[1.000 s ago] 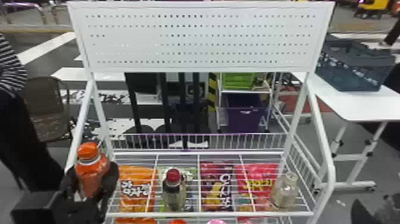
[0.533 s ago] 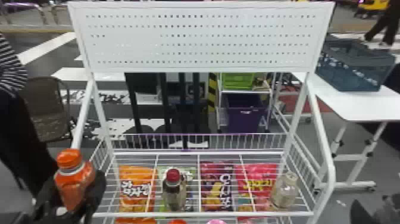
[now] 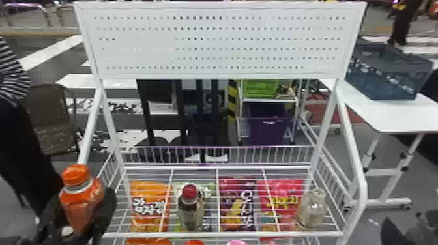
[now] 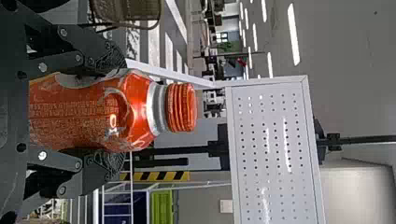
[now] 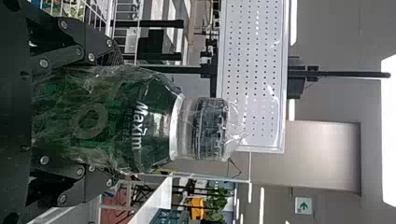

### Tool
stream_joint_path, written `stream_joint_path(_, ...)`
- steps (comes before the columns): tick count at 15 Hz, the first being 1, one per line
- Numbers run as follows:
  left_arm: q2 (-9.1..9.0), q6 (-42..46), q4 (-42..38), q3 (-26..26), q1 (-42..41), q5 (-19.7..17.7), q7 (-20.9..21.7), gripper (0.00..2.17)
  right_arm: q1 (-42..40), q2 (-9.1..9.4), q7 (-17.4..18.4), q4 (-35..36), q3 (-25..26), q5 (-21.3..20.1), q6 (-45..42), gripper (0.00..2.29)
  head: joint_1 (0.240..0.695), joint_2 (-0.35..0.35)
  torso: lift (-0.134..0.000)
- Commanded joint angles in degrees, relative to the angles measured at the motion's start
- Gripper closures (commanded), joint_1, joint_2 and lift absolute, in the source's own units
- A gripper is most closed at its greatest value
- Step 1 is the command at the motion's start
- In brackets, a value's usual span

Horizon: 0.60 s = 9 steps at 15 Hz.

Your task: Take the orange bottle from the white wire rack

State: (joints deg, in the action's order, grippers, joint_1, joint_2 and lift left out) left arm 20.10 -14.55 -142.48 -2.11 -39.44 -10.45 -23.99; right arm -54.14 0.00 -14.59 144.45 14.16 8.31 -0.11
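left tool [image 4: 109, 111]: closed around orange bottle [image 4: 88, 112], with one finger pressing each side
wrap [image 4: 46, 130]: looks slick; could slide down through too light a squeeze
left post [image 3: 92, 123]: could get clipped through swinging inward, perhaps knocking the grip loose
orange bottle: sits between the fingers of left tool, neck and cap beyond the tips, roughly upright, raised off rack [image 3: 228, 234] near its front left corner; seems nearly taken, needing only a steady carry away
right tool [image 5: 106, 115]: clamps green bottle [image 5: 100, 121], cap up
rack: carries red-capped bottle [image 3: 191, 210] and jar [image 3: 311, 210] on the wire shelf, with snack bags [image 3: 150, 208] beneath
worktop [image 3: 391, 114]: stands beyond, to the right; bears crate [image 3: 387, 86]
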Motion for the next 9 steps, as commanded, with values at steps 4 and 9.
stream_joint_path(4, -0.06, 0.0, -0.4, -0.2, 0.1, 0.0, 0.0, 1.71, 0.5, 0.05, 0.0, 0.2, 0.1, 0.0, 1.5, 0.83, 0.499, 0.000, 0.000)
stream_joint_path(9, -0.06, 0.0, -0.5, -0.3, 0.2, 0.0, 0.0, 1.71, 0.5, 0.05, 0.0, 0.2, 0.1, 0.1, 1.5, 0.83, 0.499, 0.000, 0.000)
